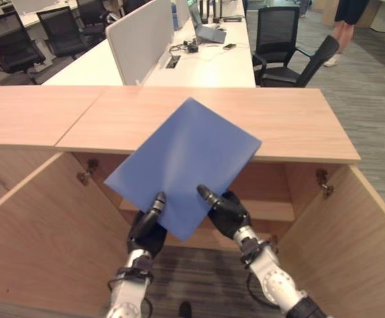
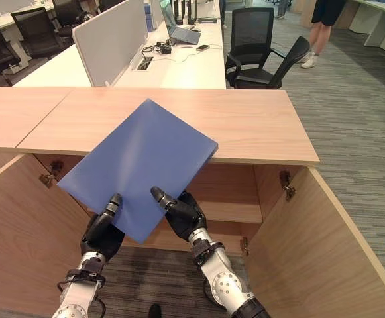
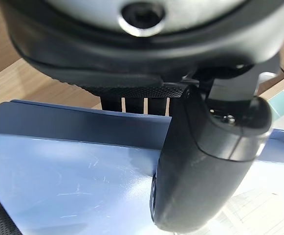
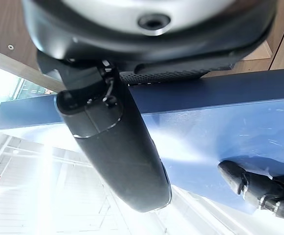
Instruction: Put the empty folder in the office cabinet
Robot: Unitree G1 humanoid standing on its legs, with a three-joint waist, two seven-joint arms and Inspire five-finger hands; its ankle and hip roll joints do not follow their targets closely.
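Observation:
A flat blue folder (image 1: 185, 162) is held up in front of the open wooden office cabinet (image 1: 199, 122), its far corner over the cabinet's top edge. My left hand (image 1: 147, 225) pinches the folder's near edge, thumb on top and fingers under it (image 3: 200, 147). My right hand (image 1: 225, 211) is open around the same near edge a little to the right, thumb lying on the blue surface (image 4: 117, 142). Behind the folder is the cabinet's inner shelf (image 2: 235, 212).
Both cabinet doors stand swung out, the left door (image 1: 40, 225) and the right door (image 1: 351, 245), flanking my arms. Behind the cabinet are white desks (image 1: 205, 59), black office chairs (image 1: 291, 53) and a person's legs (image 1: 341, 30) at the far right.

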